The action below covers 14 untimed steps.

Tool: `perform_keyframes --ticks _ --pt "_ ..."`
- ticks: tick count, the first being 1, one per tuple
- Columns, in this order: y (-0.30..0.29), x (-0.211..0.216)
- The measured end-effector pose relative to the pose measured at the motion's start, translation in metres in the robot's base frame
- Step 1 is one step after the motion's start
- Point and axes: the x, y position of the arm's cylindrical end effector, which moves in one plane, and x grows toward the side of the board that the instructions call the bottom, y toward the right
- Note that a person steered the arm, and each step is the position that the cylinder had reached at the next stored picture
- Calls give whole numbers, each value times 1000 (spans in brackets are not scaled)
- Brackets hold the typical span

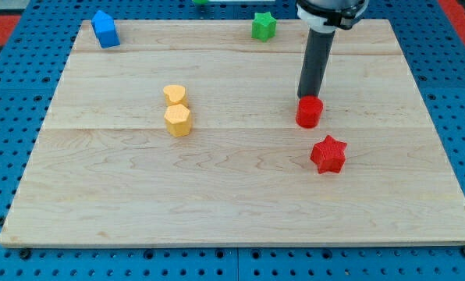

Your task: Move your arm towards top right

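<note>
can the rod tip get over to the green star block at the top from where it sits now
Probably yes. My tip sits just behind the red cylinder, and the green star block lies up and to the view's left. The wood between them shows no other block, so the path looks free.

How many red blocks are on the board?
2. A red round block sits right below my tip, touching it. A red star block lies just beyond, toward the view's bottom right. None seems hidden.

Dark rod upright, descending from the view's top, my tip (306,97) low, right of centre
</note>
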Motion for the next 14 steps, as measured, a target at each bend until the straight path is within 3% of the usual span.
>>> perform_keyframes --ticks 2,4,10,14 --pt "0 54" --pt "0 59" --pt "77 -43" --pt "99 -64"
